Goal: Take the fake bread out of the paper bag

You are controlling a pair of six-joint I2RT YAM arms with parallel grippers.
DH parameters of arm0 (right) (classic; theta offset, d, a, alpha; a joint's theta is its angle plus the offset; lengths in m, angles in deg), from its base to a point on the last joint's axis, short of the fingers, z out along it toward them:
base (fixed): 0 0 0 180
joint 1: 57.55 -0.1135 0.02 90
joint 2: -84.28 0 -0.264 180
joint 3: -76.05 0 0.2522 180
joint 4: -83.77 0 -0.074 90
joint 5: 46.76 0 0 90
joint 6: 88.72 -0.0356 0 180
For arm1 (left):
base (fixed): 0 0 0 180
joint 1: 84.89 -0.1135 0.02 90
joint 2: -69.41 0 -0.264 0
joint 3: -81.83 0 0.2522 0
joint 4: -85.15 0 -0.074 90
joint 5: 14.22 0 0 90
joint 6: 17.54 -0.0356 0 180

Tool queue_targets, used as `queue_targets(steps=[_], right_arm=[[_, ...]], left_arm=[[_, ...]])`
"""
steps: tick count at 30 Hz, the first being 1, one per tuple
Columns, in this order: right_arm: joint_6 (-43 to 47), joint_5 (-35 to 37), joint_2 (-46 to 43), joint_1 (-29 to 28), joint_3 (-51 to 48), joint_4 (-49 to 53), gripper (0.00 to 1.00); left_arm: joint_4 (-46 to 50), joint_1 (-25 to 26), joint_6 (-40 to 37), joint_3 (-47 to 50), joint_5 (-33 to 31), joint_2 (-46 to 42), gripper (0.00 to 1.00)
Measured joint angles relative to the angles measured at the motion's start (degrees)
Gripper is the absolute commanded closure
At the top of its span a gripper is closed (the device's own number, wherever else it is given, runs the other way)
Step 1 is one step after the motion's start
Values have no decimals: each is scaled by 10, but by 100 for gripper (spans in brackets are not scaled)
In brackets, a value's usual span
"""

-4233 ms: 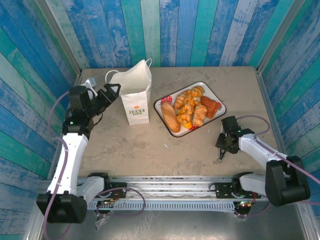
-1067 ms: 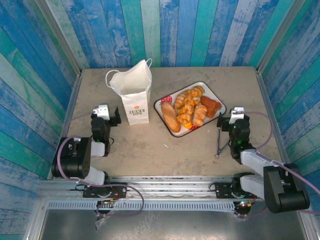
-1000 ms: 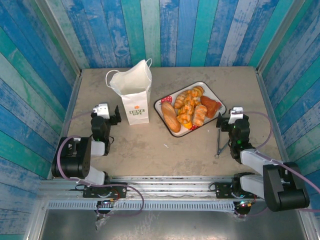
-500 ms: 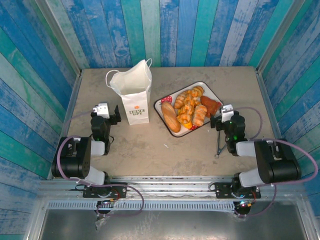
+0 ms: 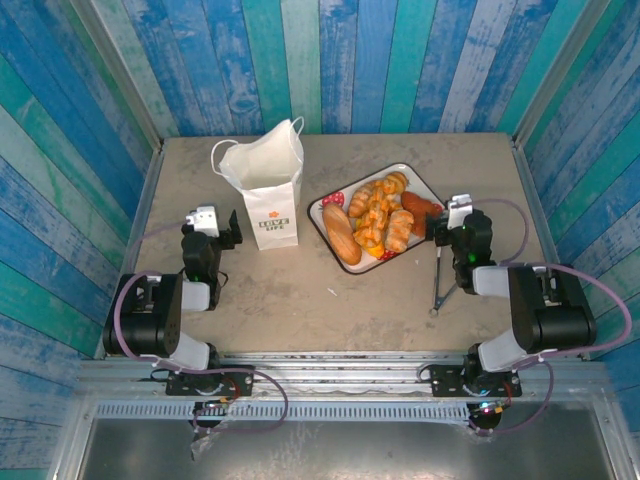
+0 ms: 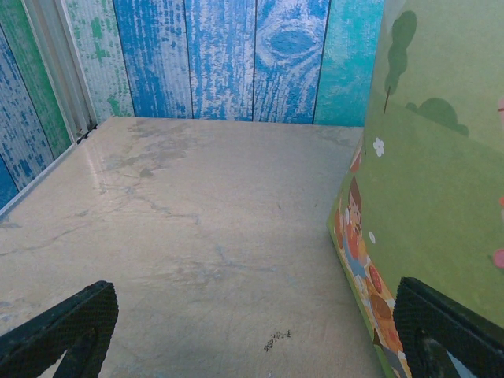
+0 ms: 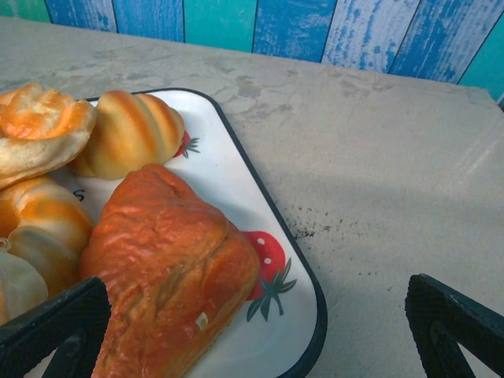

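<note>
The paper bag [image 5: 270, 195] stands upright at about 10 o'clock from the middle of the table [image 5: 300, 290]. Its mouth is open and its cord handles are raised. The fake bread [image 5: 375, 215] lies outside it, piled on a white strawberry-print tray [image 5: 333, 200] at 3 o'clock from the bag, near it but apart. A tan oblong loaf lies at the tray's 8 o'clock end, golden ridged croissants fill the middle, and a reddish-brown piece sits toward 2 o'clock. The top view does not reach far into the bag, so I cannot tell whether any piece lies inside.

The left gripper [image 6: 260, 323] sits low over the table at 8 o'clock from the bag, pointing toward 12 o'clock. Its wrist camera shows both dark fingers [image 6: 71, 323] spread wide with bare table between them. The bag's green printed side rises close beside the finger at 3 o'clock. This gripper is released and holds nothing.

The right gripper [image 7: 256, 327] rests at 3 o'clock from the tray, close to its corner. Its fingers are also spread wide and grasp nothing. Just ahead of them lies the tray's black-rimmed corner with the reddish-brown pastry nearest. A ridged golden roll sits behind that pastry at 11 o'clock.
</note>
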Motion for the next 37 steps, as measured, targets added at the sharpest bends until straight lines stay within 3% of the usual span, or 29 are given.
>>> queue_targets(steps=[37], right_arm=[[0,-22,0,4,0,7,0]], left_arm=[[0,0,0,0,0,0,6]])
